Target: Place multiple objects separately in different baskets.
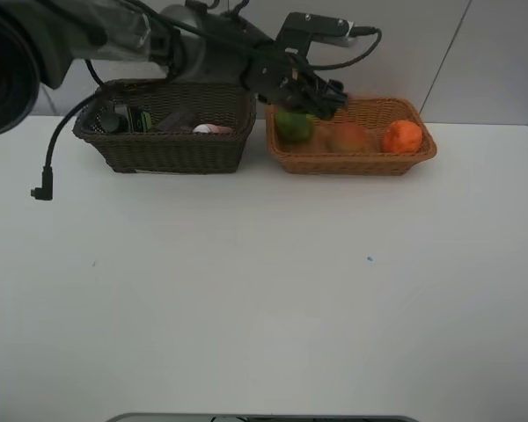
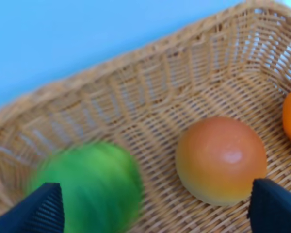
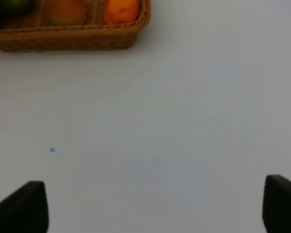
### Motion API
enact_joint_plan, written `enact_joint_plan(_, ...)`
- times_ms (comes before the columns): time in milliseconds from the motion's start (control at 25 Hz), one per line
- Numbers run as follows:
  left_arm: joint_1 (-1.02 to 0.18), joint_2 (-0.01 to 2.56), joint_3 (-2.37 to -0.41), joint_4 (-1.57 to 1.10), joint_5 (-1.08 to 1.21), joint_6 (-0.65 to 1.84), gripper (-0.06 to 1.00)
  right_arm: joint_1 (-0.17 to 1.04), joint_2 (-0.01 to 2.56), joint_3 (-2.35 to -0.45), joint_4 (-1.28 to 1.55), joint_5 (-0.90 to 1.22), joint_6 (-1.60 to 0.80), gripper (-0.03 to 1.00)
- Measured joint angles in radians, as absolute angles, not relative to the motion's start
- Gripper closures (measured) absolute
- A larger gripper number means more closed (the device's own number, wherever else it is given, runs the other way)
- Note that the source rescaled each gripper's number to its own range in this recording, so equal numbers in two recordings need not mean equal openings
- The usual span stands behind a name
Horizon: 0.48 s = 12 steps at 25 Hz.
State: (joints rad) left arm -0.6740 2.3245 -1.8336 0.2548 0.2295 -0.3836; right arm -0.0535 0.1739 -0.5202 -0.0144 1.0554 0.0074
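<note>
1. Green citrus (image 2: 85,187) is being shown blurred in the left wrist view, lying at the left end of the light orange-tan basket (image 1: 352,163), just below the left gripper (image 1: 321,98); no finger is being seen touching it.
2. Left jaws are being held wide apart over the fruit, which is judged as the release step of the sorting.
3. Peach-like fruit (image 2: 220,160) and orange (image 1: 403,136) are being kept in the same basket, to the right of the citrus.
4. Bottles and a cup are being held in the dark brown basket (image 1: 172,154) on the left, though they are hard to tell apart.
5. Right gripper (image 3: 155,204) is being hung wide open and empty over the bare white table (image 1: 264,299), nearer than the baskets.
6. Next, a clean lift of the left arm is being called for, without catching the wicker rim.
</note>
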Motion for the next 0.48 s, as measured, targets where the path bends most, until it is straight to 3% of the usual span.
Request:
enact_joint_plan(280,-0.666,2.162,-1.83,0.253,0.377,-0.365,-0.01,-0.054,0.174,-0.52,-0.014,1.055,0.007,0.06)
enact_joint_plan(480,-0.62,2.007,-1.708,0.169,0.404,-0.298,-0.01,-0.054,0.174,-0.52,-0.014,1.055,0.007,0.06)
